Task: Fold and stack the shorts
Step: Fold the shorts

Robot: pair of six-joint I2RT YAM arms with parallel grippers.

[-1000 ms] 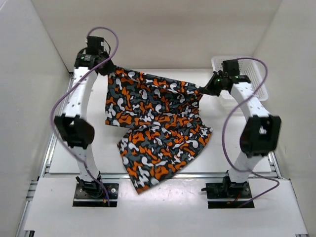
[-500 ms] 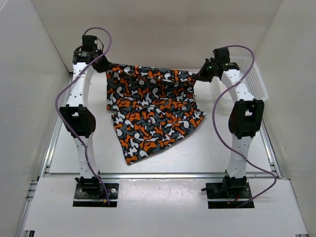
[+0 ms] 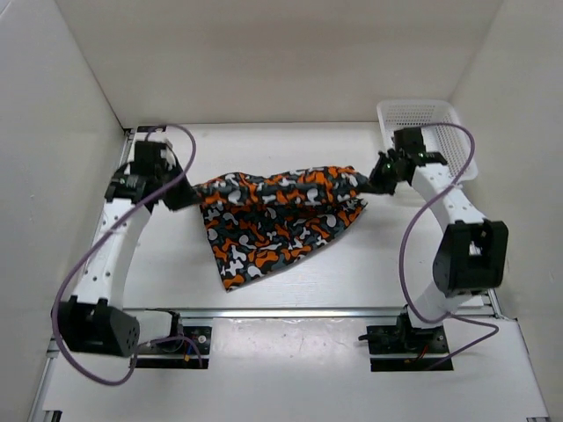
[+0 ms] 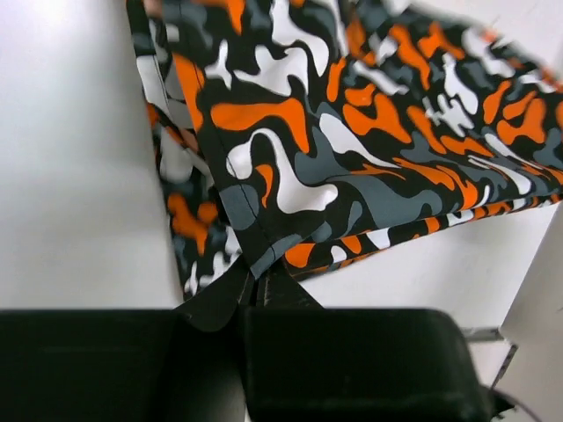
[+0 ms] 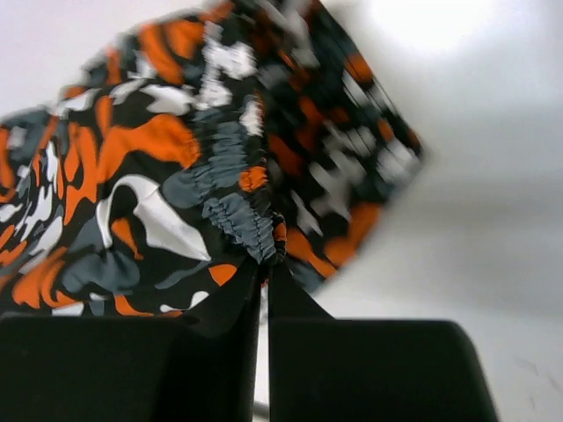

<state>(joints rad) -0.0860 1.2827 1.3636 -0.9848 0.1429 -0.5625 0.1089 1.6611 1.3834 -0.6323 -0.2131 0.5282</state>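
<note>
The shorts [image 3: 277, 214], printed in orange, grey, black and white blotches, are stretched between my two grippers above the white table, with a lower flap reaching toward the near edge. My left gripper [image 3: 186, 195] is shut on the shorts' left hem corner [image 4: 255, 259]. My right gripper [image 3: 371, 178] is shut on the gathered elastic waistband [image 5: 255, 233] at the right end. Both grippers are raised above the table. The fabric under the top layer is hidden.
A white mesh basket [image 3: 444, 123] stands at the back right corner, just behind the right arm. White walls enclose the table on the left, right and back. A metal rail [image 3: 290, 310] runs along the near edge.
Both grippers have come down and toward the near side with the shorts. The cloth, held up and spread wide before, is now lower, its top edge still held up above the table.
</note>
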